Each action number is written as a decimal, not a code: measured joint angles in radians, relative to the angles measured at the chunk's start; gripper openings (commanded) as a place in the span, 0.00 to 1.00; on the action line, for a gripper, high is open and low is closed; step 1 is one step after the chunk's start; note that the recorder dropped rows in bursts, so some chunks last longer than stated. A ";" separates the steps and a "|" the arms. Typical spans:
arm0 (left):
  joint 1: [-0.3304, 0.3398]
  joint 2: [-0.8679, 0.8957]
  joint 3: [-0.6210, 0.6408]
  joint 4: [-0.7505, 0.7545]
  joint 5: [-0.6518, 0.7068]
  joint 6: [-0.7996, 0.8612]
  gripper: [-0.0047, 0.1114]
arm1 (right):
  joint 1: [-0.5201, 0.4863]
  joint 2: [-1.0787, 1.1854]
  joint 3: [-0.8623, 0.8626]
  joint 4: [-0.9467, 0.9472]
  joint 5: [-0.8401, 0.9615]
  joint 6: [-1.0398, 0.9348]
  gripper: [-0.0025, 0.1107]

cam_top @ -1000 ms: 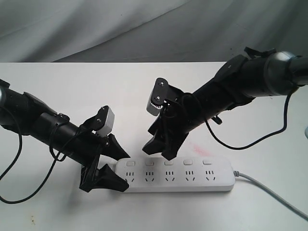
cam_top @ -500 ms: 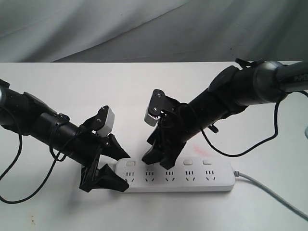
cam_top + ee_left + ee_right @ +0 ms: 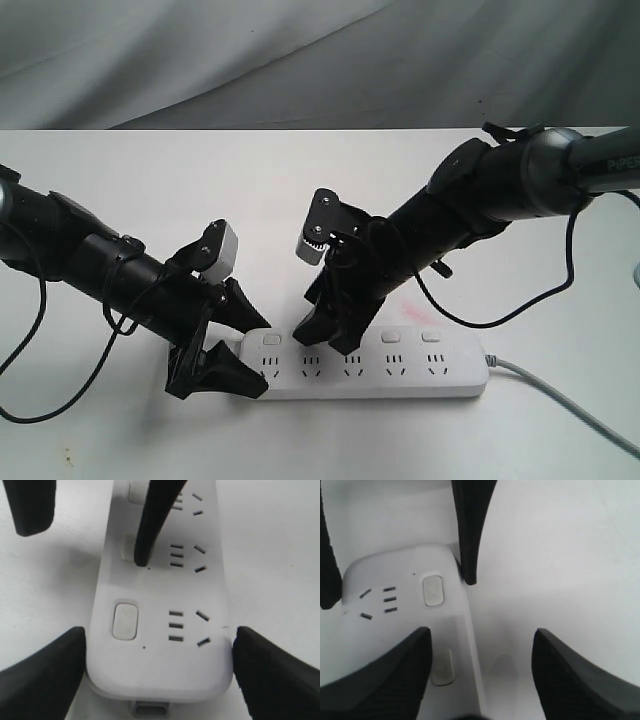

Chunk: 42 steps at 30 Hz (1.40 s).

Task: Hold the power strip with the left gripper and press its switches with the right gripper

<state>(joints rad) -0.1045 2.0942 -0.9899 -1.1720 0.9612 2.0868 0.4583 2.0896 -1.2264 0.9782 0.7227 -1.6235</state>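
Note:
The white power strip lies along the table's front, its grey cord leaving at the right. My left gripper is shut on the strip's left end; in the left wrist view the strip sits between both jaws of the left gripper, which touch its sides. My right gripper is open and low over the strip. One of its fingers rests its tip at the edge of the second switch; the other finger hangs beside the strip. The first switch is uncovered.
White table with a grey cloth backdrop behind it. A faint pink stain marks the table just behind the strip. The fourth and fifth switches show to the right of the right gripper.
The right gripper has come down and slightly left, from above the strip to touching it near the second switch. The left gripper and strip have not moved.

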 measured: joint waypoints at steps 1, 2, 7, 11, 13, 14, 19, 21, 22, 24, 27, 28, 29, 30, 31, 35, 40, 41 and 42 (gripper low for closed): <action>0.000 0.000 0.000 0.000 0.000 0.000 0.56 | 0.000 0.000 0.000 -0.002 -0.004 0.002 0.50; 0.000 0.000 0.000 0.000 0.000 0.000 0.56 | 0.001 0.000 0.000 -0.005 -0.004 0.004 0.50; 0.000 0.000 0.000 0.000 0.000 0.000 0.56 | 0.003 0.000 0.000 -0.002 -0.007 0.011 0.50; 0.000 0.000 0.000 0.000 0.000 0.000 0.56 | 0.003 0.000 0.000 0.007 -0.007 0.009 0.50; 0.000 0.000 0.000 0.000 0.000 0.000 0.56 | 0.003 0.000 0.000 0.009 -0.007 0.009 0.50; 0.000 0.000 0.000 0.000 0.000 0.000 0.56 | 0.003 0.000 0.000 0.009 -0.007 0.009 0.50; 0.000 0.000 0.000 0.000 0.000 0.000 0.56 | 0.003 -0.020 0.001 0.011 -0.027 0.004 0.50; 0.000 0.000 0.000 0.000 0.000 0.000 0.56 | 0.001 -0.026 0.001 0.012 -0.033 0.004 0.50; 0.000 0.000 0.000 0.000 0.000 0.000 0.56 | -0.001 -0.027 0.001 0.012 -0.035 0.004 0.50; 0.000 0.000 0.000 0.000 0.000 0.000 0.56 | -0.001 -0.027 0.001 0.010 -0.042 0.004 0.50; 0.000 0.000 0.000 0.000 0.000 0.000 0.56 | -0.001 -0.027 0.001 0.006 -0.042 0.004 0.50; 0.000 0.000 0.000 0.000 0.000 0.000 0.56 | -0.001 -0.027 0.001 0.006 -0.042 0.004 0.50; 0.000 0.000 0.000 0.000 0.000 0.000 0.56 | -0.001 -0.027 0.001 0.006 -0.042 0.004 0.50; 0.000 0.000 0.000 0.000 0.000 0.000 0.56 | -0.001 -0.027 0.001 0.004 -0.042 0.004 0.50; 0.000 0.000 0.000 0.000 0.000 0.000 0.56 | -0.001 -0.027 0.001 0.004 -0.042 0.004 0.50; 0.000 0.000 0.000 0.000 0.000 0.000 0.56 | -0.001 -0.009 0.001 -0.003 -0.027 0.007 0.50; 0.000 0.000 0.000 0.000 0.000 0.000 0.56 | -0.001 0.000 0.001 -0.005 -0.020 0.031 0.50; 0.000 0.000 0.000 0.000 0.000 0.000 0.56 | -0.001 0.000 0.000 -0.010 -0.020 0.034 0.50; 0.000 0.000 0.000 0.000 0.000 0.000 0.56 | -0.001 0.000 -0.001 -0.012 -0.020 0.036 0.50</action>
<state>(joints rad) -0.1045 2.0942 -0.9899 -1.1720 0.9612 2.0868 0.4570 2.0895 -1.2270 0.9659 0.7029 -1.5872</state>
